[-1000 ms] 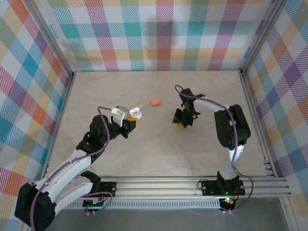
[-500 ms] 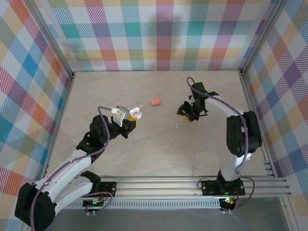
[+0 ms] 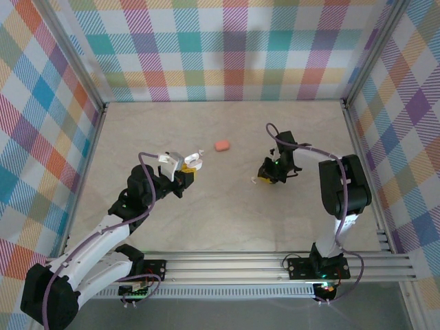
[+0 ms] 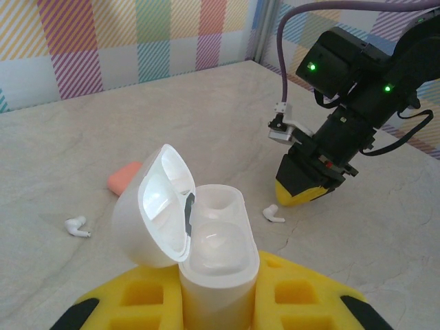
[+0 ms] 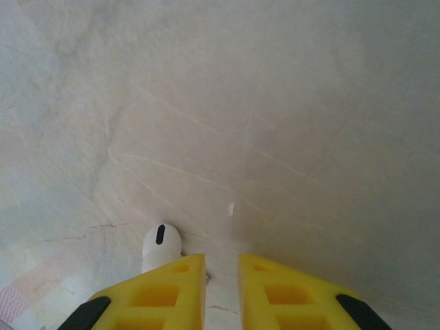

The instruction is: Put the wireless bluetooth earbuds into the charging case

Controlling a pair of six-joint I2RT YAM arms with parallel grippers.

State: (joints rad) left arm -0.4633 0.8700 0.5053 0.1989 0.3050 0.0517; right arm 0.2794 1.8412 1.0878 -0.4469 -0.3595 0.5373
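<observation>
- Near table centre, the right gripper (image 3: 262,179) points down at a white bud (image 5: 161,246) on the table (image 3: 227,213); its fingers are almost together and empty, with the bud just at 10 o'clock of the tips.
- At 9 o'clock, the left gripper (image 3: 185,170) grasps the open white case (image 4: 216,254).
- A second white bud (image 4: 76,226) and a pink case (image 3: 221,145) lie apart.
- I judge the step is picking; next, open the fingers around the bud.

Beige marbled surface (image 3: 206,220), salmon-pink case (image 3: 221,145) toward the far side, two white earbuds lying apart (image 4: 77,226) (image 4: 273,214)
</observation>
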